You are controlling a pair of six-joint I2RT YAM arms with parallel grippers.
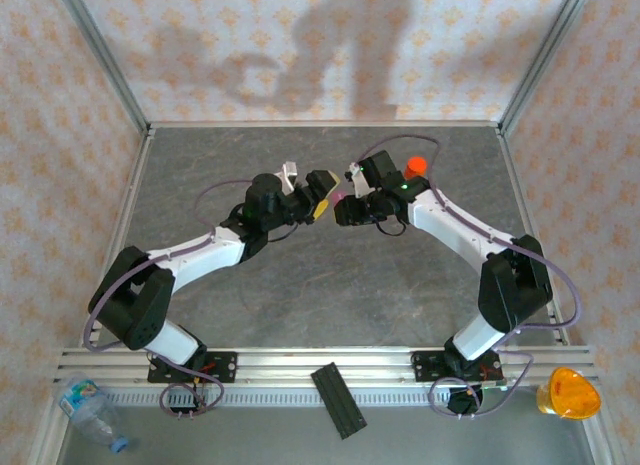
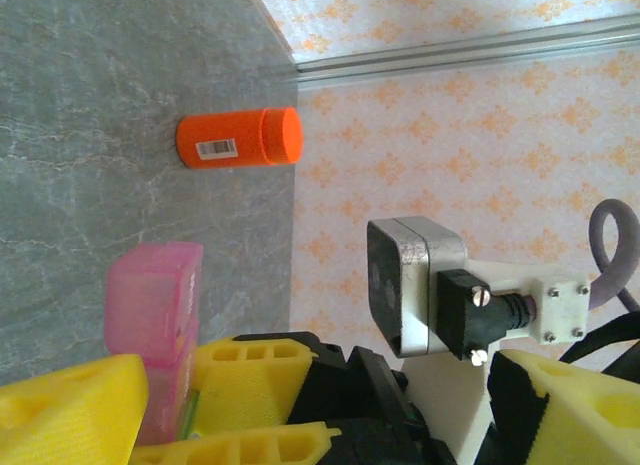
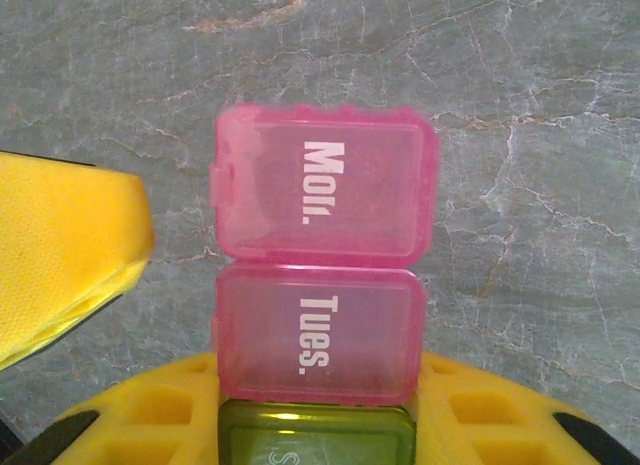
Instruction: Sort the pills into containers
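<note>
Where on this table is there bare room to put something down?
Bare: the near middle inside the rail, and the far-left corner. Crowded: centre, where left gripper and right gripper meet at the containers, orange bottle nearby.

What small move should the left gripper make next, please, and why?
Probably ease the open left gripper in so its yellow finger meets the side tab of the Mon. box. The right gripper is shut on the containers, both pink lids look closed, and the finger stands just beside that tab, not touching.
</note>
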